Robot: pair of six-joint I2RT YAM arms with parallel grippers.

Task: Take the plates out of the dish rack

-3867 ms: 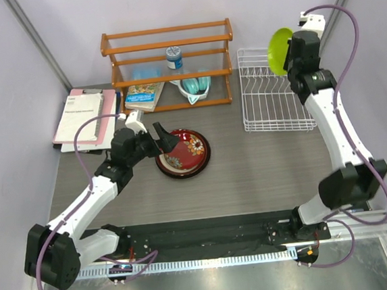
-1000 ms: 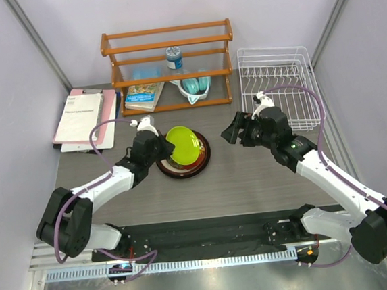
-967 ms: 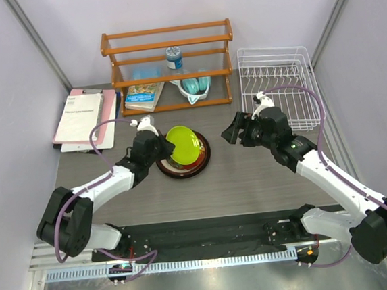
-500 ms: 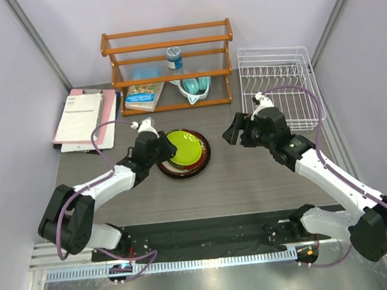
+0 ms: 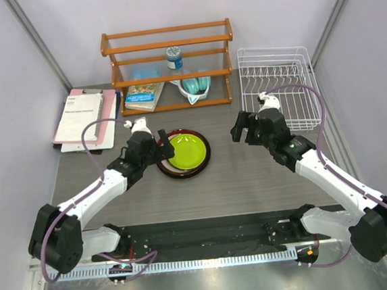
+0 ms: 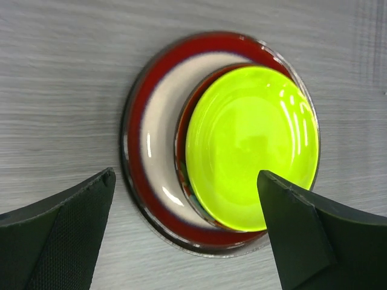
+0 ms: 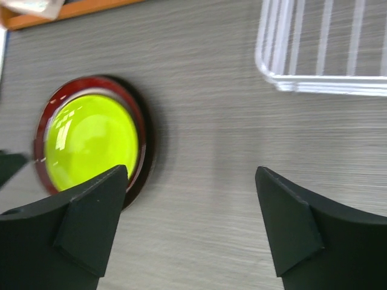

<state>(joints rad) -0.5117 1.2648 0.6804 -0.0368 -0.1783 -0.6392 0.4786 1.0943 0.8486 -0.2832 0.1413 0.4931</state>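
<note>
Your lime green plate (image 5: 186, 150) lies flat on top of the stack on the bench (image 5: 251, 180), near the middle, in front of the orange shelf (image 5: 167, 47) and well left of the dish rack (image 5: 275, 91). In the left wrist view you see it resting on the small patterned red plate (image 6: 181, 145), of which only a thin sliver shows. Both sit in the larger red-rimmed plate (image 6: 154, 139), whose cream centre is bare on one side. A dark edge under that rim could be the grey-brown plate, but you cannot tell from these views. Your left gripper (image 5: 161, 148) sits just left of the stack with its fingers spread wide, gripping nothing. Your right gripper (image 5: 239, 128) hangs over the bench between the stack and the rack, its fingers also wide apart and empty.
</note>
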